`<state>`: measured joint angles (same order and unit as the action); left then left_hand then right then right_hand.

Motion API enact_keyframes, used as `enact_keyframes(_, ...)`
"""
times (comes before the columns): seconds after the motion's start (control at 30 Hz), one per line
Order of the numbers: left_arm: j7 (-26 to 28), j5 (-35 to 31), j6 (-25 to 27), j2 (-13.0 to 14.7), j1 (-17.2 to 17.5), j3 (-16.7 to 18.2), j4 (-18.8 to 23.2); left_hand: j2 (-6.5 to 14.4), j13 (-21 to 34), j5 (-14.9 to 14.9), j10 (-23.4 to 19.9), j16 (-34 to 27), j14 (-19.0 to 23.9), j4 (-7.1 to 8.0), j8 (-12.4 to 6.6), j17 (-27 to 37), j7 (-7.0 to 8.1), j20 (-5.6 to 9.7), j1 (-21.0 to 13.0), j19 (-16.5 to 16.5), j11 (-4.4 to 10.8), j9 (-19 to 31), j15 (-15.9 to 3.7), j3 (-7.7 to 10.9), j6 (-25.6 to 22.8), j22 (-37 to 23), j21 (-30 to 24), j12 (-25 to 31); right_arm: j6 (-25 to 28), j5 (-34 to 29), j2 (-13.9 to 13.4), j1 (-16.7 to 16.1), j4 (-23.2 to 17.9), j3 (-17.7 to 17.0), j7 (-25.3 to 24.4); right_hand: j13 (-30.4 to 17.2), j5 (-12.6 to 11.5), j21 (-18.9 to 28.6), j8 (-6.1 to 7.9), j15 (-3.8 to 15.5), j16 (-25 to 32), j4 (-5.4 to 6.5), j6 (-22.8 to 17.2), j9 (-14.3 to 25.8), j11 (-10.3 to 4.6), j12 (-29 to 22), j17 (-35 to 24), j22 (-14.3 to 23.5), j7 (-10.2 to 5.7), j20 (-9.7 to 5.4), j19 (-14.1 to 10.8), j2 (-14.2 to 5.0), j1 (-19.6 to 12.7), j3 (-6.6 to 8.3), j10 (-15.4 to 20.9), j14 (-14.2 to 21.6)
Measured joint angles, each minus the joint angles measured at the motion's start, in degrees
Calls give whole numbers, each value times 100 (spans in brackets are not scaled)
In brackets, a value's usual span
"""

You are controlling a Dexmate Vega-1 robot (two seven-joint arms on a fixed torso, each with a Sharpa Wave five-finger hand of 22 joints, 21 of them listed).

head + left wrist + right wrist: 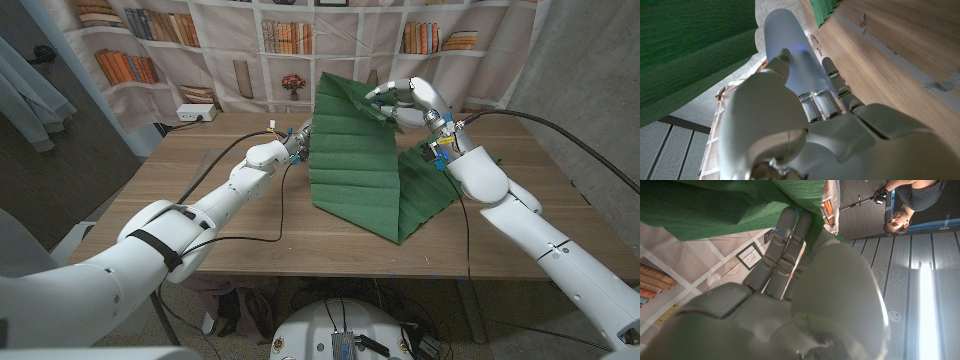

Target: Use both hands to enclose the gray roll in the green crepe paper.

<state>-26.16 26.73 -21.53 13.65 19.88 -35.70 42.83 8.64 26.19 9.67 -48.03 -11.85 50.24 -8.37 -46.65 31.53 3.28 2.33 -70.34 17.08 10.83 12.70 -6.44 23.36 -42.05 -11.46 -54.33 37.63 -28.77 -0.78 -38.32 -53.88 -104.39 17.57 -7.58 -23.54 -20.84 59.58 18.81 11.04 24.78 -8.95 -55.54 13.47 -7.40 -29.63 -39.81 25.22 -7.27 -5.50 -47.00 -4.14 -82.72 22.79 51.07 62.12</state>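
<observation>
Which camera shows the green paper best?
The head view: the whole green paper shows, its far edge lifted by the right hand. The left wrist view catches only a dark fold, the right wrist view only the pinched edge.

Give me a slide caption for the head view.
Right robot hand lifts a corner of the green paper above the table while the left robot hand rests at its left edge.

Wooden table (250, 225), green crepe paper (365, 185) resting on it, black cables (275, 225) trailing across
</observation>
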Motion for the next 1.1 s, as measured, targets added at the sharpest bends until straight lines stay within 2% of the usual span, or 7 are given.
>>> enact_keyframes(0.2,104,-35,-9,30,37,0,83,0,0,8,8,0,0,0,1,0,1,0,0,0,-9,0,0,0,1,0,-40,0,-42,-64,48,228,149,59,4,-28,45,0,0,0,-24,-47,0,4,0,11,-1,-26,0,-11,30,-13,13,47,-1,0)
enact_keyframes(0.27,152,-44,-5,30,37,0,83,0,-1,10,8,0,0,0,7,0,1,0,0,0,-9,0,0,0,1,0,-41,0,-42,-64,58,315,207,75,4,-30,45,0,-45,0,-24,-48,-1,26,0,20,-2,-26,0,8,50,-14,13,48,-1,0)
enact_keyframes(0.3,170,-49,8,115,157,3,309,0,-1,10,8,0,0,0,7,0,1,0,0,0,-9,0,0,0,1,0,-44,-1,-113,-203,65,355,232,83,4,-30,45,0,-46,0,-24,-48,0,26,0,21,-2,-26,0,8,50,-14,13,48,-1,-1)
enact_keyframes(0.4,242,-54,23,154,226,14,422,0,-2,11,9,0,-1,0,7,0,10,-8,0,-35,-10,0,0,0,10,22,-45,-1,-145,-282,82,465,296,106,2,-46,73,0,-46,1,-50,-49,-1,26,0,22,-4,-26,1,8,90,-22,4,49,-2,-2)
enact_keyframes(0.93,420,-46,56,228,412,45,743,0,1,6,6,0,-1,1,11,23,11,1,0,-45,-9,-25,0,-1,10,27,-84,-18,-356,-703,192,1114,709,240,-81,-64,159,45,-45,1,-108,-21,31,53,-29,66,1,-77,-30,39,121,-52,-26,73,-31,-22)
enact_keyframes(1.1,421,-44,99,278,448,34,860,0,27,5,5,0,-1,1,11,23,13,0,0,-45,-9,-27,0,-1,9,27,-84,-22,-406,-821,234,1320,879,305,-98,-79,200,45,-84,0,-109,-21,31,53,-29,67,1,-79,-30,31,174,-53,-27,72,-31,-22)
